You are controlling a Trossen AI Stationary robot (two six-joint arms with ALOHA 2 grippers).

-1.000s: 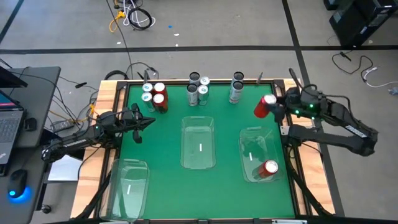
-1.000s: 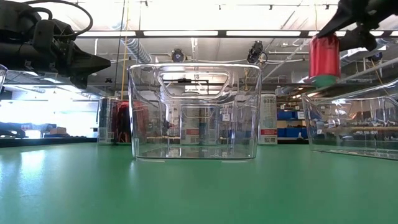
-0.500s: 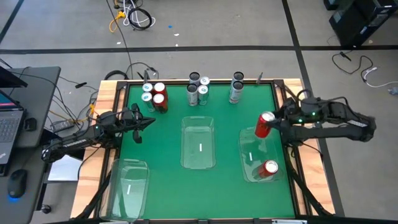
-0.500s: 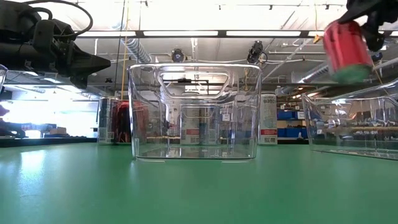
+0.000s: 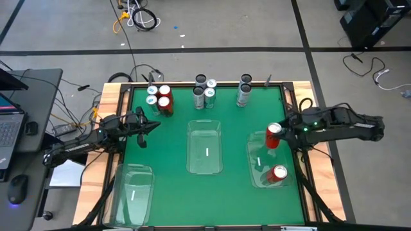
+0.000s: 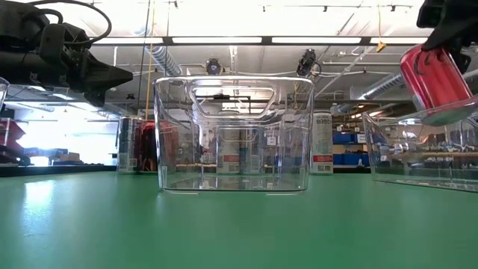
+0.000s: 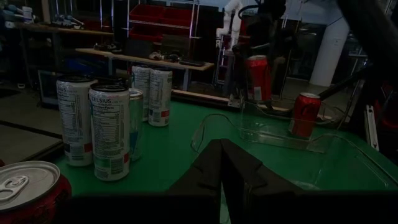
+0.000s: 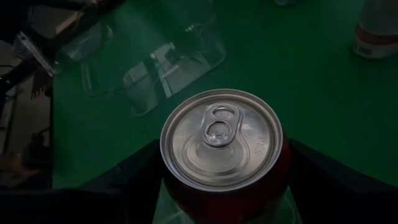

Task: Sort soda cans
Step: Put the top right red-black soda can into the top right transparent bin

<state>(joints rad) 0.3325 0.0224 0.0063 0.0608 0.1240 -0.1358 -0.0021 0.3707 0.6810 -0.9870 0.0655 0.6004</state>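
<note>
My right gripper [image 5: 276, 136] is shut on a red soda can [image 5: 273, 135] above the far end of the right clear bin [image 5: 259, 163]. Another red can [image 5: 277, 173] stands in that bin. In the low view the held can [image 6: 435, 77] hangs tilted over the bin's rim. More cans stand on their bases along the far edge: red and silver ones [image 5: 159, 99], grey ones [image 5: 204, 94] and two more [image 5: 244, 90]. My left gripper [image 5: 153, 125] is shut and hovers near the red and silver group, touching nothing. My right gripper pinches the red can by its side wall [image 8: 277, 177], just under the top rim, one finger [image 8: 314, 168] on each side. The fingers come slanting down from the table's right side. The can is lifted clear and tilted, its lower end at the bin's rim height.
A middle clear bin [image 5: 205, 160] and a left clear bin [image 5: 131, 196] stand on the green mat [image 5: 167, 147]. Open mat lies between the bins and the far row of cans. A laptop [image 5: 9, 125] and cables lie off the table's left side.
My right gripper has carried the red can from near the table's far right corner toward the near edge, over the right bin's far end, and somewhat down. The can has tipped from upright to tilted on the way. It stayed shut on the can.
</note>
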